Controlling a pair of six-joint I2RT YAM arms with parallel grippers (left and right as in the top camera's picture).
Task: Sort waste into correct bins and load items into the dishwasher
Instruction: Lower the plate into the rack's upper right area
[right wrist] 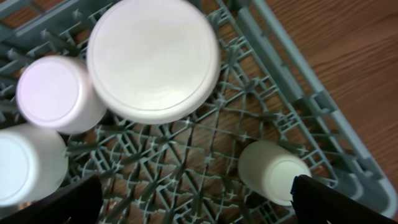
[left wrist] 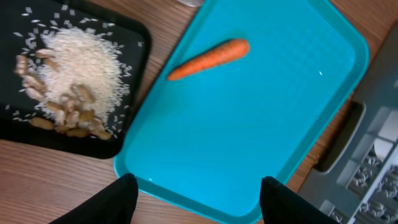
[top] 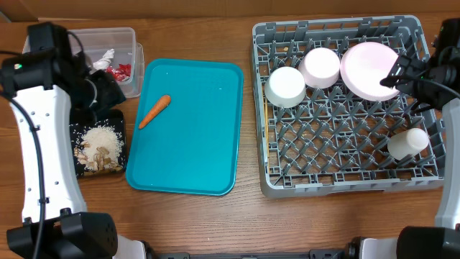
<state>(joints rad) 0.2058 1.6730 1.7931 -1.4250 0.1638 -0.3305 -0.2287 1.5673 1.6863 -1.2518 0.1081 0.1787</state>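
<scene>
An orange carrot (top: 154, 111) (left wrist: 208, 59) lies on the teal tray (top: 187, 165). My left gripper (top: 108, 90) (left wrist: 196, 199) hangs open and empty over that tray's edge. The black tray (top: 118, 122) (left wrist: 134, 37) holds rice (left wrist: 81, 62) and nut bits (left wrist: 74, 115). In the clear tub (top: 108, 36) lie a red wrapper (top: 121, 70) and a tissue (top: 105, 57). The grey rack (top: 345, 188) (right wrist: 205, 155) holds two bowls (top: 286, 86) (top: 320, 67), a plate (top: 368, 70) (right wrist: 153, 59) and a cup (top: 407, 142) (right wrist: 273, 171). My right gripper (top: 401, 72) (right wrist: 199, 205) is open above the rack, holding nothing.
The teal tray (left wrist: 249, 137) sits between the black tray and the rack (left wrist: 373, 162), whose corner shows at the right of the left wrist view. Bare wooden table (top: 244, 216) runs along the front edge.
</scene>
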